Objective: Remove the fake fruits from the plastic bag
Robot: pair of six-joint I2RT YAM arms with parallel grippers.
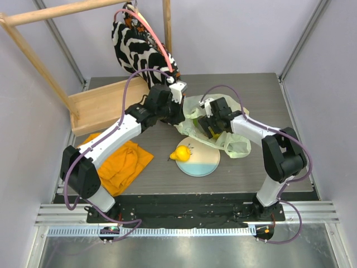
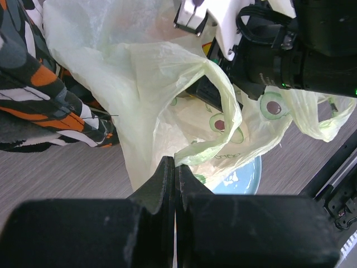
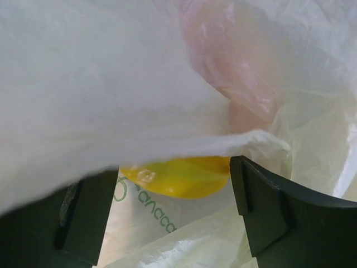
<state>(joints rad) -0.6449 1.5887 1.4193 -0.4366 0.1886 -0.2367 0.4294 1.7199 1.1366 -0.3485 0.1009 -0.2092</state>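
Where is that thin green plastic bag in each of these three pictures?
Top view: the thin translucent pale-green plastic bag lies right of centre.
Left wrist view: it fills the middle, its edge pinched in the left claw.
Right wrist view: it covers nearly everything.
Shared landmark: the round white-and-blue plate, at the bag's near edge from above, peeks beneath it in the left wrist view.

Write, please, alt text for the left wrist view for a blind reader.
The shut left pincer pinches the rim of the plastic bag while the right arm reaches into it; a zebra-patterned cloth bag is at left.
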